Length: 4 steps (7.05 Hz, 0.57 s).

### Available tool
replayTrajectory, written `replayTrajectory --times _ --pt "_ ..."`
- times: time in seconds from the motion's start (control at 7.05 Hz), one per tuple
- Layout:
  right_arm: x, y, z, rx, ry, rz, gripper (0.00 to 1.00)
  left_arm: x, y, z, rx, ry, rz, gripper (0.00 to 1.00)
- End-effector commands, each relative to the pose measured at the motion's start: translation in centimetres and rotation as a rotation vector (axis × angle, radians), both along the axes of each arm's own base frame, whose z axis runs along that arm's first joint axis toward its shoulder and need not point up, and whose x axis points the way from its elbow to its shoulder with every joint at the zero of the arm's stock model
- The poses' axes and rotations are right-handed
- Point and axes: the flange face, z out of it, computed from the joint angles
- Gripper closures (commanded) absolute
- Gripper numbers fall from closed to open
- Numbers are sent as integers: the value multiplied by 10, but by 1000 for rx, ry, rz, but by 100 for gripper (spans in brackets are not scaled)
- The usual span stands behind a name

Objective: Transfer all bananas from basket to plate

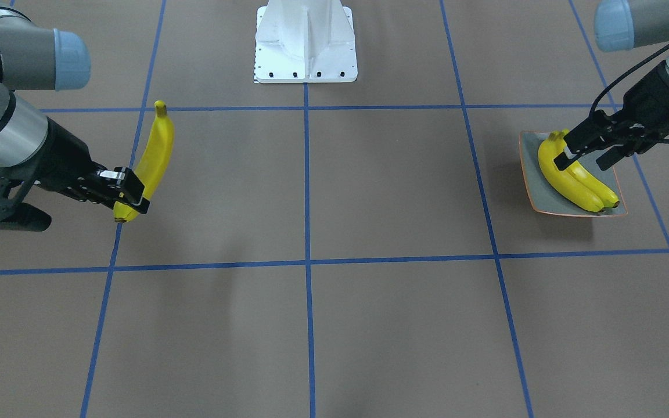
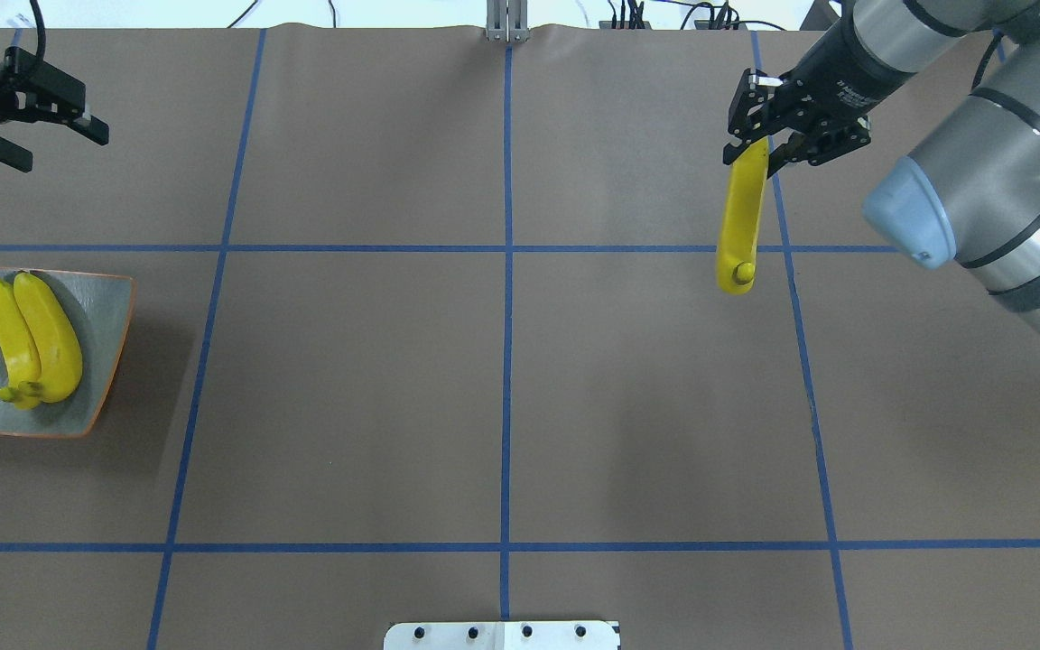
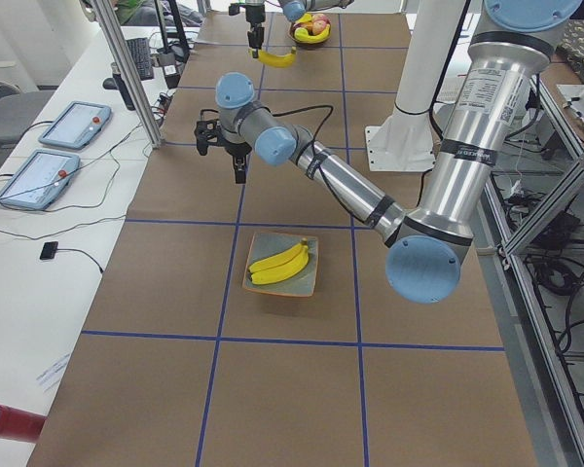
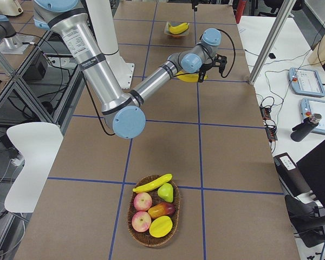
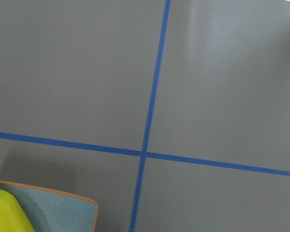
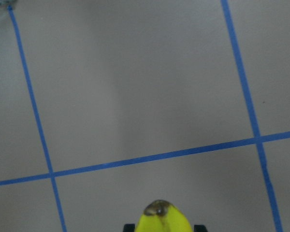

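Note:
My right gripper (image 2: 759, 153) is shut on one end of a yellow banana (image 2: 741, 221) and holds it above the table; the banana (image 1: 153, 157) hangs free, and its dark tip (image 6: 158, 210) fills the bottom of the right wrist view. Two bananas (image 2: 37, 338) lie side by side on the grey-green plate (image 2: 109, 311) with an orange rim at the table's left end. My left gripper (image 2: 60, 144) hovers open and empty just beyond the plate (image 1: 546, 204). One more banana (image 4: 151, 183) rests on the rim of the wicker basket (image 4: 134, 223).
The basket also holds apples (image 4: 142, 201), a pear (image 4: 165, 192) and mangoes (image 4: 160, 226). The robot's white base (image 1: 305, 43) stands at the middle of the table's robot side. Blue tape lines grid the brown table. Tablets (image 3: 41, 177) lie on a side bench.

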Motion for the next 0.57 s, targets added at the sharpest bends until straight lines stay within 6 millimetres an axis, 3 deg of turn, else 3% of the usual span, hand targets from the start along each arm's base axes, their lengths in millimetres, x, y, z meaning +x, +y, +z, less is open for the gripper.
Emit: replayTrajectory --times 0.0,0.28,0.43 --pt "-33 30 -47 84 -96 -90 100 15 6 -40 32 96 91 0" --pt "-74 66 -104 155 -157 -169 100 59 27 -58 122 161 161 0" --pt "-90 77 -126 143 -175 -153 100 68 35 -65 109 201 151 0"
